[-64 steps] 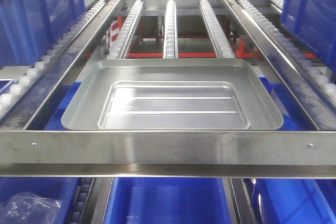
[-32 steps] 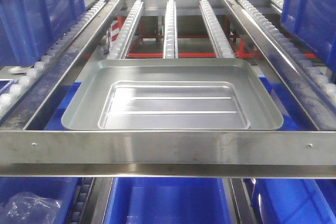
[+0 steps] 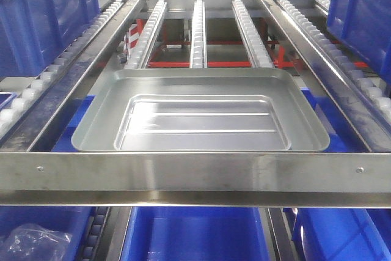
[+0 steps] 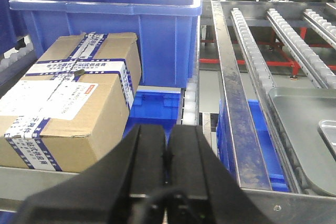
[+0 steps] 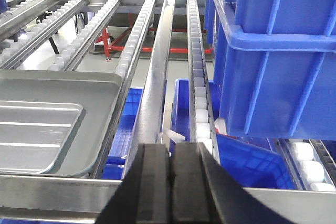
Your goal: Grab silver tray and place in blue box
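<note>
The silver tray (image 3: 195, 114) lies flat on the roller rack, just behind the front steel rail (image 3: 195, 172). Its near left corner shows in the left wrist view as the tray (image 4: 307, 129), and its right part in the right wrist view as the tray (image 5: 52, 119). An open blue box (image 3: 195, 236) sits on the level below the rail. Others stand on the rack at left (image 3: 43, 16) and right (image 3: 360, 10); I cannot tell which the task means. My left gripper (image 4: 167, 130) is shut and empty, left of the tray. My right gripper (image 5: 171, 149) is shut and empty, right of it.
A taped cardboard carton (image 4: 63, 93) stands on the left lane in front of a blue crate (image 4: 115, 19). A ribbed blue crate (image 5: 273, 51) fills the right lane. Roller tracks (image 3: 198, 29) run back behind the tray. A clear plastic bag (image 3: 33, 242) lies at lower left.
</note>
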`<state>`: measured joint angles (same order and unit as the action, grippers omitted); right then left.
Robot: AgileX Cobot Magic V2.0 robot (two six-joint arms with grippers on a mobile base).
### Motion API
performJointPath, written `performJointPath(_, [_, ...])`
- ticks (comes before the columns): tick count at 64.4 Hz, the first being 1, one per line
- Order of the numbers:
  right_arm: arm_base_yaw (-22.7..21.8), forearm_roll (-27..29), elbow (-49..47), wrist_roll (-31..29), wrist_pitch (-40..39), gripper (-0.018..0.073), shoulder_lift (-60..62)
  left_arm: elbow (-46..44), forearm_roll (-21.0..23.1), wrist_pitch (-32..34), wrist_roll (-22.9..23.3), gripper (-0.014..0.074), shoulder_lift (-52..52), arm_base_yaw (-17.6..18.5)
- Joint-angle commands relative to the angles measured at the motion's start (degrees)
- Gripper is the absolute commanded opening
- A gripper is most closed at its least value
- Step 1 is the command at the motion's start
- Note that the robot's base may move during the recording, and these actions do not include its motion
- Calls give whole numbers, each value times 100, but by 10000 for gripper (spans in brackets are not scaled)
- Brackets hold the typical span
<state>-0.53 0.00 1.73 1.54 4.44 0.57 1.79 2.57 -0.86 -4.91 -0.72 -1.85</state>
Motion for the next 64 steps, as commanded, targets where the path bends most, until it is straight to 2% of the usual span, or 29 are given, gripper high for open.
performJointPath(1, [-28, -75, -114, -54, -582, 53, 123, 97, 34, 484, 14, -15, -65, 8])
performJointPath(9, [-9, -88, -163, -54, -619, 53, 119, 20, 34, 422, 14, -15, -65, 8])
performJointPath(13, [-9, -88, -369, -54, -258, 53, 83, -202, 34, 215, 14, -15, -65, 8])
performJointPath(20, [-9, -88, -1080, -54, 735, 53, -280, -871, 34, -683, 14, -15, 72, 8])
performJointPath(32, [-9, -88, -2429, -54, 1953, 53, -1883, -2091, 59, -1852, 14, -15, 1101, 8])
performJointPath(43, [-9, -88, -3520, -54, 3022, 53, -3753, -3220, 151, -3418, 14, -15, 2426, 8])
performJointPath(47, [-9, -82, -3764, -54, 3219, 53, -4359, -3395, 189, -3543, 14, -15, 2829, 8])
performJointPath(56, [-9, 0, -3978, -49, 3254, 53, -5287, -3455, 911, -3518, 14, -15, 3640, 8])
performJointPath(60, [-9, 326, -3978, -49, 3219, 53, -5592, -3455, 1327, -3291, 14, -15, 3977, 8])
performJointPath(64, [-9, 792, -3978, -49, 3176, 53, -5767, -3455, 1922, -3012, 14, -15, 4275, 8])
